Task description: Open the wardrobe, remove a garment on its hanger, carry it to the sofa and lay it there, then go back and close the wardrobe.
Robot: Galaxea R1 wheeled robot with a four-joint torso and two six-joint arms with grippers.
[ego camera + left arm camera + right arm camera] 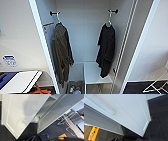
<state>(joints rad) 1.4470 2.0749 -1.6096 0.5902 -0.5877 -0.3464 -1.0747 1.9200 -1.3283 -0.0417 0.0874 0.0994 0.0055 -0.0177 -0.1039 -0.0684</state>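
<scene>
The wardrobe [82,30] stands open in front of me in the head view, its white inside lit. On the right peg a black garment [106,47] hangs limp from a thin white hanger [109,22]. A longer olive-brown jacket [62,52] hangs on the left peg. The doors are swung out to both sides; their white panels [21,112] [127,112] show large in the wrist views. Dark parts of my left gripper [37,138] and right gripper [131,138] show low over the dark floor, away from the clothes.
A white shelf block [96,73] sits low inside the wardrobe, with a brown box of small items [75,88] beside it. A white table [20,81] stands to the left and a white wire rack [157,86] to the right on dark carpet.
</scene>
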